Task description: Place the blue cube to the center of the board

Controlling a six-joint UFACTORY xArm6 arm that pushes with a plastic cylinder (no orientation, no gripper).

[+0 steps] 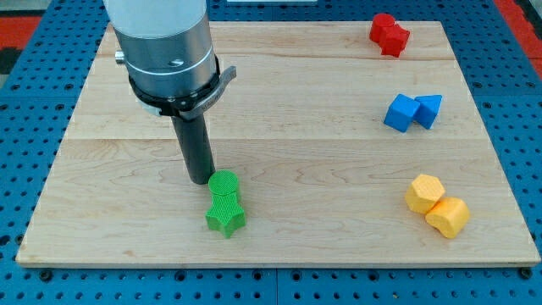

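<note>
The blue cube lies on the wooden board at the view's right, touching a blue triangular block on its right side. My tip is at the view's lower left of centre, far to the left of the blue cube. It stands just above and left of a green block, touching or nearly touching it.
A green star-shaped block lies just below the green block. A red block lies at the view's top right. Two yellow blocks lie together at the lower right. Blue pegboard surrounds the board.
</note>
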